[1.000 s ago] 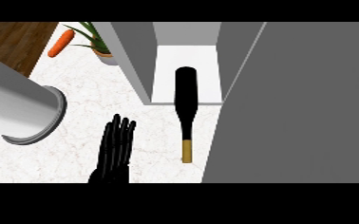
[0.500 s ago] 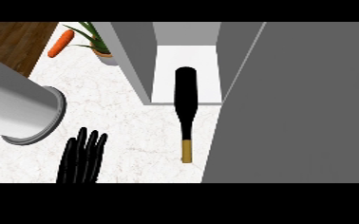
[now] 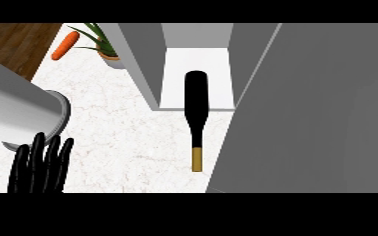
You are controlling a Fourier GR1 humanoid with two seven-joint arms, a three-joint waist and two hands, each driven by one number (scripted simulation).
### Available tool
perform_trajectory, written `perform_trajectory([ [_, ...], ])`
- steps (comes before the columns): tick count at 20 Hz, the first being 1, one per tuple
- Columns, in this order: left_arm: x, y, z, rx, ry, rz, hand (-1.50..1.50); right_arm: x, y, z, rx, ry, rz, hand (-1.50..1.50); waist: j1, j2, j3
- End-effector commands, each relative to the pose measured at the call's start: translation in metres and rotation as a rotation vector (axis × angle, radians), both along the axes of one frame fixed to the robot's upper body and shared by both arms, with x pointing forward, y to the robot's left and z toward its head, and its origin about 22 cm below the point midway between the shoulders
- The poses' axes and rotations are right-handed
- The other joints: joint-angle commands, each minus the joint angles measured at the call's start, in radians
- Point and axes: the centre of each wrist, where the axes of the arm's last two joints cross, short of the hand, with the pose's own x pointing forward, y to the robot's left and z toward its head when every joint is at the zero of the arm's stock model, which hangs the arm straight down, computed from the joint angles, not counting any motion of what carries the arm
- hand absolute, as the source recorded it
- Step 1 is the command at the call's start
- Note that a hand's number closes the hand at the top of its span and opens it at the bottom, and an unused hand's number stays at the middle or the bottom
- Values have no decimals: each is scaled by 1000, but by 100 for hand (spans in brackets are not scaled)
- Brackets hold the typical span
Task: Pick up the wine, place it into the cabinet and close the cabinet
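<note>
The wine bottle [image 3: 196,105] is black with a gold cap and lies on its side. Its body rests on the white floor of the open cabinet [image 3: 218,75], while its neck sticks out over the marble counter [image 3: 125,130]. The cabinet's grey door [image 3: 310,120] stands open at the right, close beside the bottle's neck. My left hand [image 3: 40,167] shows at the lower left with fingers straight and pointing up, well to the left of the bottle and touching nothing. My right hand is out of view.
A large grey cylindrical pot [image 3: 26,112] stands at the left edge, just above my left hand. A carrot [image 3: 65,45] and a potted plant [image 3: 103,42] sit at the back left. Dark wood [image 3: 18,45] borders the counter's upper left.
My left hand has drawn back to the left and down, away from the bottle, toward the view's lower-left corner. The bottle has not moved, but the door has shifted slightly left toward it.
</note>
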Motion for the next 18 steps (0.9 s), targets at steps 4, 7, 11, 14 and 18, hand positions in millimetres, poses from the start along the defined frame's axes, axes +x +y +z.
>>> perform_trajectory([
  [4, 2, 51, 15, -11, 9, 18, -150, -38, 10, 23, 53, -87, 154, 150, 1, 0, -1],
  [7, 2, 63, 15, -4, -7, 22, -150, -42, 29, 24, 66, -85, 166, 150, 4, -1, -1],
  [11, 10, 77, 26, 38, -6, 43, -150, -54, 39, 28, 88, -75, 183, 150, -2, -2, -1],
  [14, 10, 89, 28, 27, -4, 35, -150, -60, 49, 24, 84, -52, 179, 150, -6, -6, -2],
  [18, 15, 98, 31, 39, -9, 40, -150, -56, 72, 12, 89, -83, 143, 150, -6, -6, -2],
])
